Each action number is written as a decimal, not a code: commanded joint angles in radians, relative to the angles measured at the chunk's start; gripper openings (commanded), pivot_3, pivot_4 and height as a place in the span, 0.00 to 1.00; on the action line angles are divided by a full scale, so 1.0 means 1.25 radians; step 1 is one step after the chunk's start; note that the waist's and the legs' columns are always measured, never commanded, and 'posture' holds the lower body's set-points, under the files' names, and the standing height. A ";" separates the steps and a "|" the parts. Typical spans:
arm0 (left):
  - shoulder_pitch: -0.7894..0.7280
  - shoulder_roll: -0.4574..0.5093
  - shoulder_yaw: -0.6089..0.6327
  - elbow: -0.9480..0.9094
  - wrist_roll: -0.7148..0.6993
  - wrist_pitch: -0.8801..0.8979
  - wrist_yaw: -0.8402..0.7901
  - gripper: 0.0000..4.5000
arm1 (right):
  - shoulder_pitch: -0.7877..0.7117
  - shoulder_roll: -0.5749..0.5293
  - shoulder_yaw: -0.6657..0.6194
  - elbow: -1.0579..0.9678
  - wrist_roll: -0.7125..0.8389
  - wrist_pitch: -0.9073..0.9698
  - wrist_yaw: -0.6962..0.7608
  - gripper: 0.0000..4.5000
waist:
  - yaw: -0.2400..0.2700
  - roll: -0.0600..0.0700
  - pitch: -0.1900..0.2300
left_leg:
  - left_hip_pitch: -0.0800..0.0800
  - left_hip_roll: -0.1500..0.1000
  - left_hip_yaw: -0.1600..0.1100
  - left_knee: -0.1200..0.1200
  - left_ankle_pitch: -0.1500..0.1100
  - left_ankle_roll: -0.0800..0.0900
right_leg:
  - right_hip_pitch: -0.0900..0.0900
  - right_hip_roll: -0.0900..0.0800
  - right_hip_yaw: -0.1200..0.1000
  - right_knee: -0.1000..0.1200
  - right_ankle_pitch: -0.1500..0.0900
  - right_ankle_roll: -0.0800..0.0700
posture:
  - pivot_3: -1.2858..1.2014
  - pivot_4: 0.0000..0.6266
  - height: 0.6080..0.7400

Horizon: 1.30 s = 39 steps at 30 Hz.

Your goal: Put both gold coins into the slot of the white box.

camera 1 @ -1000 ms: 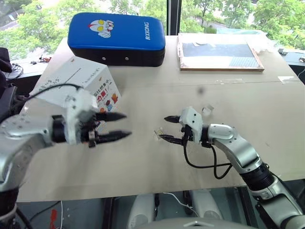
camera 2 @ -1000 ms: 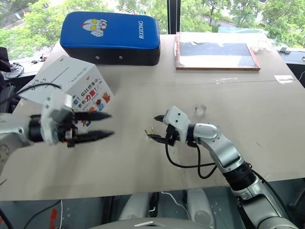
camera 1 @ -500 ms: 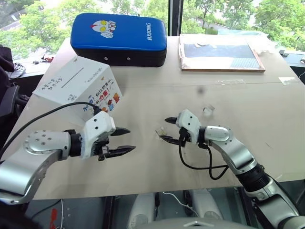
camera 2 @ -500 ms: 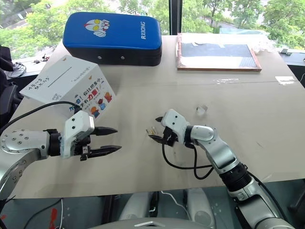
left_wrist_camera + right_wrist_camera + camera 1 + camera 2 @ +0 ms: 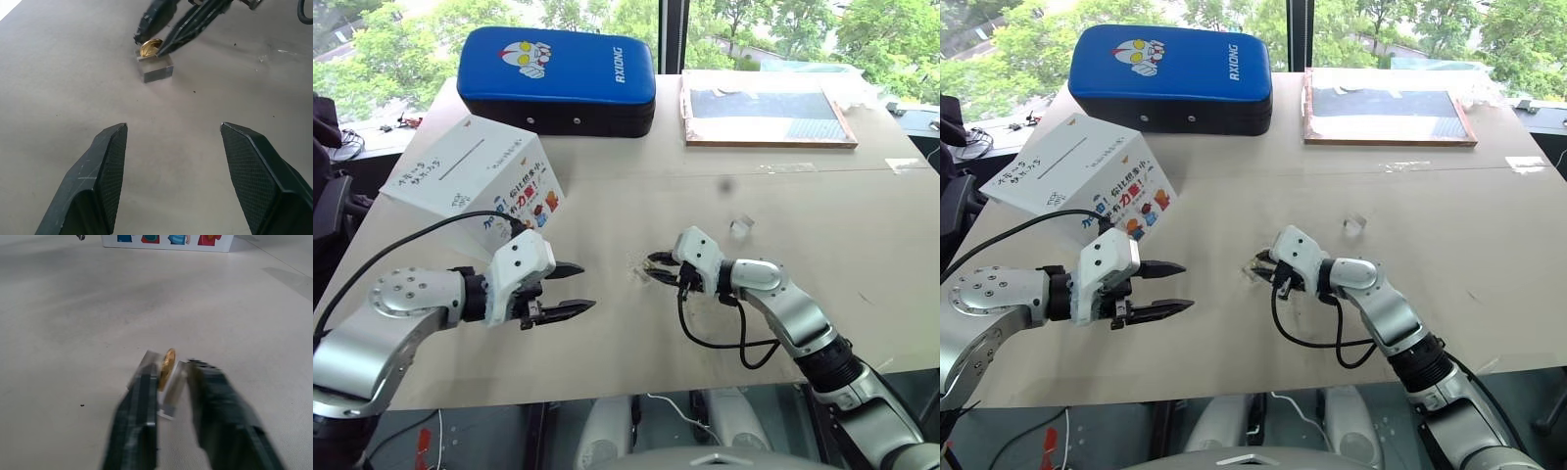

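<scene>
A gold coin [image 5: 149,47] stands on edge in a small clear plastic block [image 5: 155,68] on the table, near the centre. My right gripper [image 5: 653,266] comes at it from the right, and its fingers [image 5: 146,391] are closing on the gold coin [image 5: 168,366]. My left gripper [image 5: 570,289] hovers low over the table to the left of the coin, open and holding nothing, pointing toward it. The white box [image 5: 475,176] sits tilted at the far left behind my left arm, and its slot [image 5: 462,158] is a dark line on the upper white face.
A blue padded case [image 5: 556,78] lies at the back left. A wood-framed board [image 5: 766,110] lies at the back right. Another small clear plastic piece [image 5: 741,227] rests behind my right arm. The table's front edge [image 5: 607,397] runs just below both arms.
My right gripper's fingers are closing onto the coin. The left arm sank from in front of the box toward the table, then held still.
</scene>
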 commanded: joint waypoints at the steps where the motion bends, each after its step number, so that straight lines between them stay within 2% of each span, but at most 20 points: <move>1: -0.012 -0.002 0.015 -0.007 -0.005 -0.010 0.002 0.68 | -0.017 0.004 -0.011 -0.013 0.001 -0.004 0.005 0.03 | 0.000 0.000 0.000 | 0.000 0.000 0.000 0.000 0.000 0.000 | 0.000 0.000 0.000 0.000 0.000 0.000 | 0.52 0.24 1.00; 6: -0.018 -0.014 0.012 -0.006 -0.007 -0.012 0.008 0.68 | -0.014 0.014 -0.026 -0.019 0.020 0.002 0.002 0.03 | 0.000 0.000 0.000 | 0.000 0.000 0.000 0.000 0.000 0.000 | 0.000 0.000 0.000 0.000 0.000 0.000 | 0.52 0.24 1.00; 10: -0.037 -0.077 0.037 -0.006 -0.063 0.008 0.043 0.68 | -0.008 0.040 -0.072 -0.046 0.087 0.038 0.003 0.03 | 0.001 0.000 0.000 | 0.000 0.000 0.000 0.000 0.000 0.000 | 0.000 0.000 0.000 0.000 0.000 0.000 | 0.52 0.24 1.00; 15: -0.106 -0.180 0.099 0.007 -0.218 0.079 0.124 0.68 | -0.018 0.104 -0.162 -0.106 0.248 0.141 0.000 0.03 | 0.004 0.000 0.000 | 0.000 0.000 -0.002 0.001 0.000 0.000 | 0.000 -0.001 0.000 0.000 0.000 0.000 | 0.52 0.24 1.00; 22: -0.198 -0.342 0.179 0.032 -0.476 0.115 0.311 0.68 | -0.041 0.199 -0.281 -0.187 0.531 0.300 -0.044 0.03 | 0.010 -0.001 0.000 | 0.000 0.000 -0.003 0.001 0.000 0.000 | 0.001 -0.001 0.001 0.001 0.001 0.000 | 0.52 0.24 1.00; 24: -0.230 -0.421 0.166 0.012 -0.574 0.087 0.393 0.68 | -0.055 0.223 -0.310 -0.190 0.595 0.322 -0.069 0.03 | 0.014 0.000 -0.001 | 0.000 0.000 -0.004 0.001 0.000 0.000 | 0.002 -0.002 0.000 0.001 0.001 0.000 | 0.52 0.24 1.00; 29: -0.252 -0.541 0.121 -0.021 -0.688 0.044 0.511 0.68 | -0.083 0.251 -0.347 -0.192 0.690 0.348 -0.127 0.03 | 0.016 -0.001 -0.001 | 0.000 -0.002 -0.004 0.003 0.000 0.000 | 0.002 -0.004 0.000 0.000 0.002 0.001 | 0.52 0.24 1.00; 33: -0.262 -0.615 0.121 -0.021 -0.777 -0.019 0.585 0.68 | -0.089 0.255 -0.345 -0.193 0.712 0.346 -0.155 0.03 | 0.014 -0.001 -0.001 | 0.000 -0.002 -0.003 0.003 0.000 0.000 | 0.002 -0.002 0.001 0.001 0.002 0.001 | 0.52 0.24 1.00; 36: -0.254 -0.612 0.108 -0.025 -0.789 -0.024 0.586 0.50 | -0.088 0.257 -0.345 -0.194 0.734 0.344 -0.167 0.00 | 0.014 -0.001 -0.001 | 0.000 -0.001 -0.004 0.003 0.000 0.000 | 0.002 -0.001 0.001 0.001 0.002 0.001 | 0.52 0.24 1.00; 39: -0.243 -0.611 0.094 -0.015 -0.809 -0.026 0.598 0.21 | -0.091 0.261 -0.344 -0.198 0.757 0.344 -0.176 0.00 | 0.014 -0.001 -0.001 | 0.000 -0.001 -0.003 0.003 0.000 0.000 | 0.002 0.000 0.000 0.001 0.002 0.001 | 0.52 0.24 1.00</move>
